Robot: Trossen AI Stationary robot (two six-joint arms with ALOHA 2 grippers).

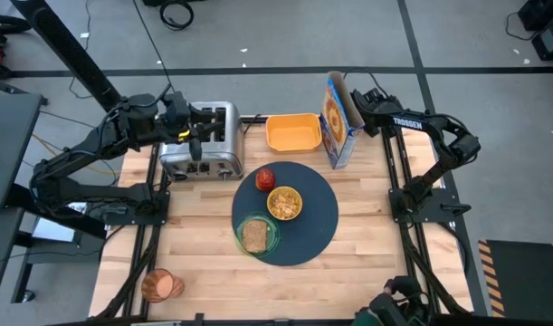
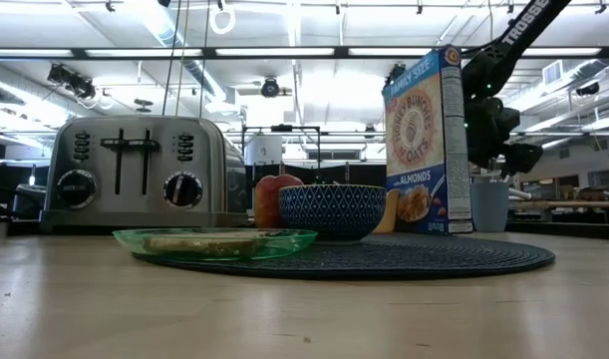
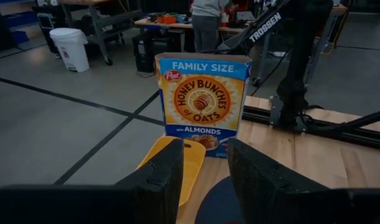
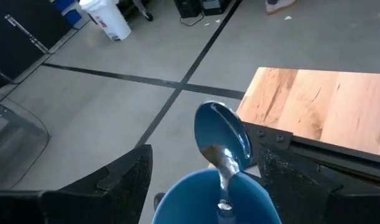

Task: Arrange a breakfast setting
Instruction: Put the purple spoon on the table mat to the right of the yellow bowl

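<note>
On the dark blue-grey mat (image 1: 317,226) sit a red apple (image 1: 265,178), a cereal bowl (image 1: 285,203) and a green plate (image 1: 269,237) bearing a toast slice (image 1: 254,235). The amber cup (image 1: 160,285) lies at the near left corner. The spoon (image 4: 222,134) stands bowl-up in a blue cup (image 4: 196,199) at the far right, to the right of the cereal box (image 1: 339,122). My right gripper (image 4: 205,165) is open, its fingers on either side of the spoon and cup. My left gripper (image 3: 205,149) hangs open above the toaster (image 1: 204,149), holding nothing.
A yellow container (image 1: 292,131) lies between the toaster and the cereal box at the far edge. The right arm's frame rails (image 1: 403,181) run along the table's right side. Bare wood (image 1: 204,263) shows near and left of the mat.
</note>
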